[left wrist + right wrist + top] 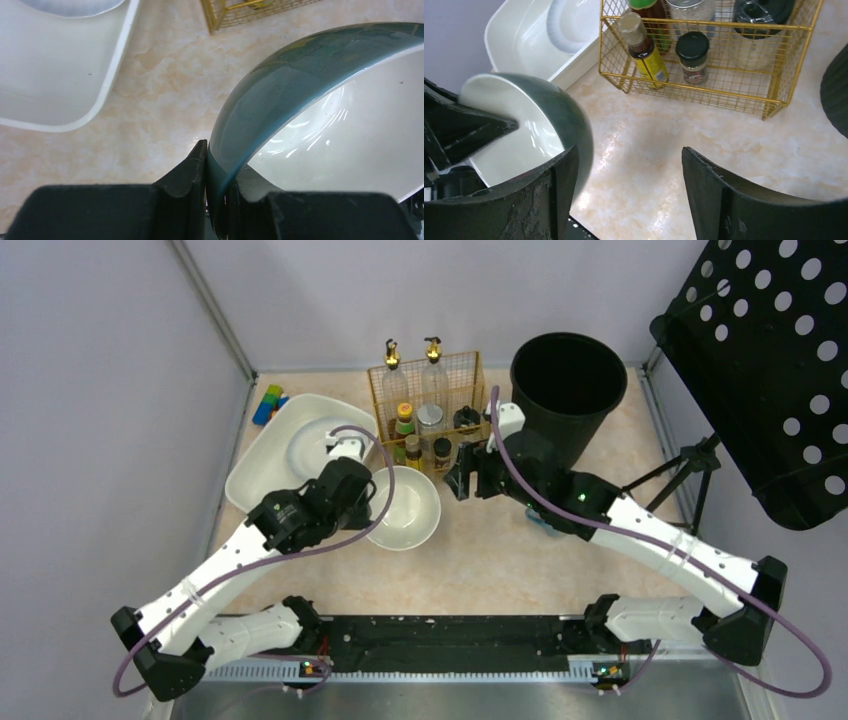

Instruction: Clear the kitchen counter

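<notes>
1. Overhead, my left gripper (368, 508) meets the bowl (410, 510) at its 9 o'clock rim, over the kitchen counter (500, 560); my right gripper (460, 475) hovers at the bowl's 2 o'clock.
2. Left wrist: I am clenched on the bowl's tilted rim, with the counter beneath.
3. Right wrist: my jaws gape, holding nothing; a gold wire rack (704, 80) stands at 12 o'clock.

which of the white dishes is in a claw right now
The deep bowl with the dark teal outside: the left claw pinches its rim. The flat plate lies untouched in the white tub.
</notes>
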